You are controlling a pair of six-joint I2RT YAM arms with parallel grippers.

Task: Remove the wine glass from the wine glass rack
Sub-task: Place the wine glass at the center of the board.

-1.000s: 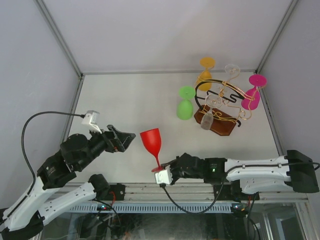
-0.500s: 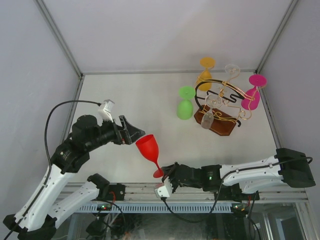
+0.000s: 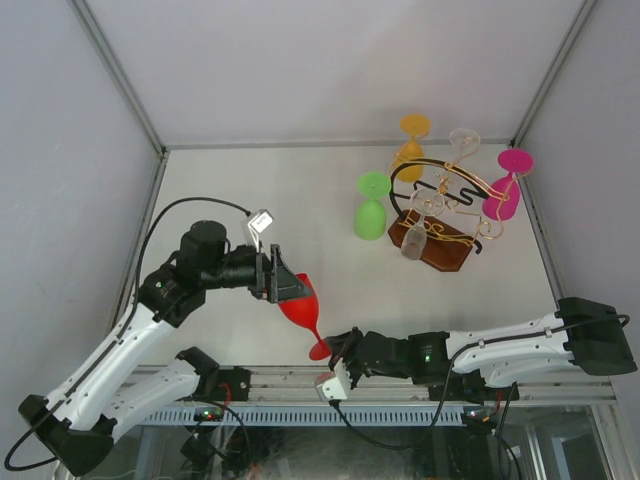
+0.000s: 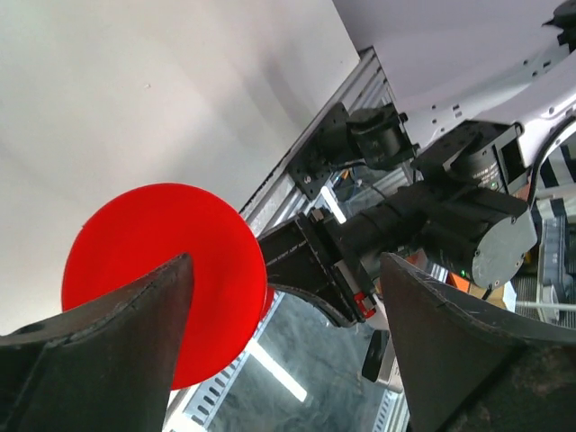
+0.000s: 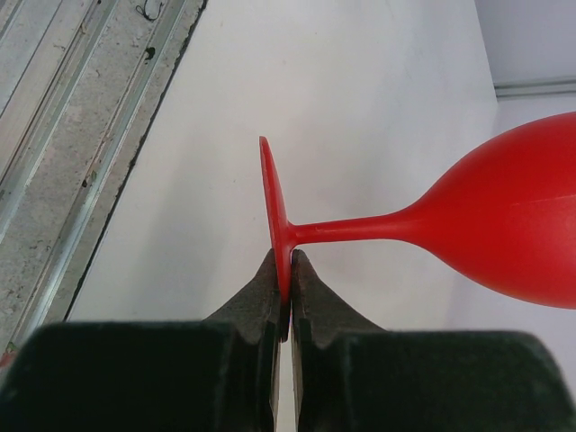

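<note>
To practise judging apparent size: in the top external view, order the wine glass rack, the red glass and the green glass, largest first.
1. The wine glass rack: clearly largest.
2. The red glass and green glass: unranked. Red looks slightly longer, but it is nearer the camera and the left tool covers part of its bowl.

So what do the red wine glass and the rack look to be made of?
The red wine glass looks like plastic: opaque, even colour, soft satin sheen. The wine glass rack has a dark brown base that looks like stained wood, though no grain shows; its wire arms look like thin gold-toned metal, bent into curls.
</note>
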